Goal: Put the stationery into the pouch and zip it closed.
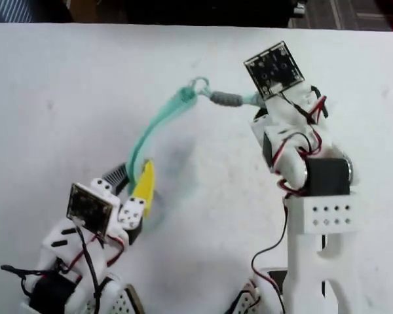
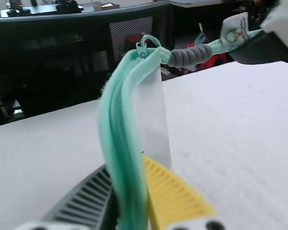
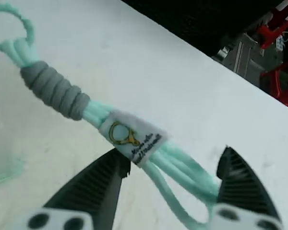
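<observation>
Pinching the mint pouch (image 1: 150, 127) edge-up near the table's (image 1: 52, 98) front-left corner, my left gripper (image 1: 136, 180) is clamped; its wrist strap (image 1: 226, 99) passes between my right gripper's (image 3: 175, 160) parted jaws, short of the far edge.

The pouch (image 2: 122, 115) showed edge-on, so what lay inside it could not be told, and its near end ran off the picture's edge between the fingers of the left gripper (image 2: 126, 167). The right gripper (image 3: 174, 157) was hidden in the high view under the camera board (image 1: 275, 69). In its own wrist view the loop of the cord (image 3: 187, 168) was cut off at the frame's edge.
</observation>
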Motion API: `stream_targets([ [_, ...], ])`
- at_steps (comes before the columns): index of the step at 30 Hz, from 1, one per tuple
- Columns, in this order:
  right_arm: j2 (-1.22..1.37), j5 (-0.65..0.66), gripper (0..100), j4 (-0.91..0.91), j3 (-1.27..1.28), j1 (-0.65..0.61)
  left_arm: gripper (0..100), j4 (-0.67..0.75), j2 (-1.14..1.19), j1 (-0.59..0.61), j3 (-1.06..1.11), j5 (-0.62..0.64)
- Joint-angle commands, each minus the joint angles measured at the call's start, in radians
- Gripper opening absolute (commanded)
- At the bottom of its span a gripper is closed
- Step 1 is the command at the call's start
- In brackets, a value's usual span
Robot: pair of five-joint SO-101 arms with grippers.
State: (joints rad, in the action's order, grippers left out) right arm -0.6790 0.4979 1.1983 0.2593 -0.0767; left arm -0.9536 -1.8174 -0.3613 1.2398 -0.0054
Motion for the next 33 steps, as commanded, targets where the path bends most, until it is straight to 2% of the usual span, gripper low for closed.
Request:
stream_targets([
  [1,-0.031,-0.011,15.2,0.007,-0.049,-0.016,2,0.242,-0.012,0.114,0.035,0.034],
  [4,-0.031,-0.011,4.3,0.007,-0.063,-0.059,2,0.362,-0.012,0.142,0.084,0.066],
  [6,-0.031,-0.023,1.6,0.013,-0.075,-0.102,2,0.397,-0.012,0.134,0.124,0.064],
  [8,-0.031,-0.071,2.9,0.015,-0.084,-0.14,2,0.417,-0.012,0.133,0.17,0.06],
  [13,-0.028,-0.287,5.6,0.002,-0.086,-0.217,2,0.422,-0.012,0.125,0.233,0.058],
  [19,0.093,-0.404,5.8,0.059,-0.247,-0.354,2,0.365,-0.012,0.044,0.233,-0.006],
  [23,0.223,-0.474,14.9,0.182,-0.457,-0.466,2,0.35,-0.012,0.033,0.233,-0.005],
  [26,0.295,-0.663,24.7,0.259,-0.6,-0.522,2,0.33,-0.012,0.033,0.23,-0.005],
  [29,0.361,-0.864,29.7,0.321,-0.724,-0.559,2,0.324,-0.012,0.031,0.229,-0.005],
  [33,0.463,-0.957,31.0,0.331,-0.809,-0.576,2,0.324,-0.012,0.013,0.229,-0.005],
])
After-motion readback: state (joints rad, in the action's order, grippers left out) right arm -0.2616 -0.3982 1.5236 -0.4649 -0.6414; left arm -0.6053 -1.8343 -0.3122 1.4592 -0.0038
